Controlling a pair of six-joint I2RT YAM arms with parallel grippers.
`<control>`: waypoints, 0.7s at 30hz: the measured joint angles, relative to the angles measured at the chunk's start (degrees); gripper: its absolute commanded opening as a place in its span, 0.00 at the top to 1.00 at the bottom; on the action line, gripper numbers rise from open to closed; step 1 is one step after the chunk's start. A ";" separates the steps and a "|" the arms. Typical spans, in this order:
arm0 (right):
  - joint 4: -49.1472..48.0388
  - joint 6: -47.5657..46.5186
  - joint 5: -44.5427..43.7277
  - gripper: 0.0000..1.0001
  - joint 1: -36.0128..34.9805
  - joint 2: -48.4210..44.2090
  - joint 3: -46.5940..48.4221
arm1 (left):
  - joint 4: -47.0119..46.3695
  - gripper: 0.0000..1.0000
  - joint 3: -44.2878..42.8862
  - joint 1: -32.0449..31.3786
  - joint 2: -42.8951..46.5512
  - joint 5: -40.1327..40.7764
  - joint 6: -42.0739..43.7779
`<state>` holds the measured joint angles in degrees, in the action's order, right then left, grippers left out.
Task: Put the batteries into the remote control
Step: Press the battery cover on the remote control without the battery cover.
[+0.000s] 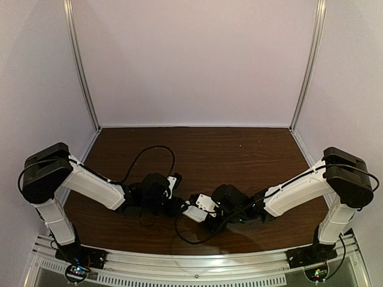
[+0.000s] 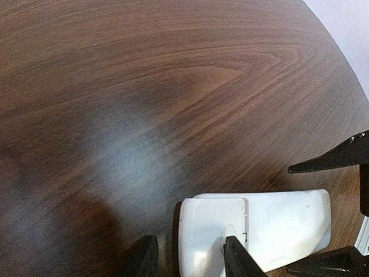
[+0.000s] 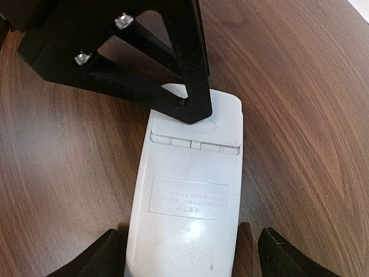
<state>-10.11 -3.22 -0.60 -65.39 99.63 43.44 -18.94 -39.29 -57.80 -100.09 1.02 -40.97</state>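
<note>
The remote control point(image 3: 187, 196) lies back up on the wooden table, its plain white back and label showing. It also shows in the left wrist view point(image 2: 277, 222) and from above point(image 1: 202, 209). My left gripper point(image 2: 190, 259) is open. One fingertip point(image 3: 193, 109) rests on the battery cover point(image 2: 210, 231), and the other finger point(image 2: 144, 259) stands just off the remote's end. My right gripper point(image 3: 190, 254) is open and straddles the remote's other end, with a small gap showing on one side. The batteries are out of view.
The brown wooden table point(image 1: 239, 155) is walled in by white panels at the back and both sides. A black cable point(image 1: 149, 152) loops over the table behind the left arm. Both arms meet low near the front middle.
</note>
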 measured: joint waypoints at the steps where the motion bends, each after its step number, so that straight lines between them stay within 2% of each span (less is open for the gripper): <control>1: 0.02 -0.02 0.13 0.18 0.02 0.00 0.00 | -0.11 0.63 -0.17 0.00 -0.20 -0.15 0.00; 8: -0.02 -0.07 0.42 0.21 0.20 0.09 0.02 | -0.57 0.71 -0.72 0.00 -0.79 -1.09 0.13; 21: -0.44 0.20 0.83 0.31 0.17 0.70 0.37 | -0.55 0.77 -1.44 -0.98 -1.49 -1.40 -1.36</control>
<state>-10.55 -3.03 0.23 -65.21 100.33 43.81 -19.49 -40.73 -58.78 -101.58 -0.38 -42.33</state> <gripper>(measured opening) 0.717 0.249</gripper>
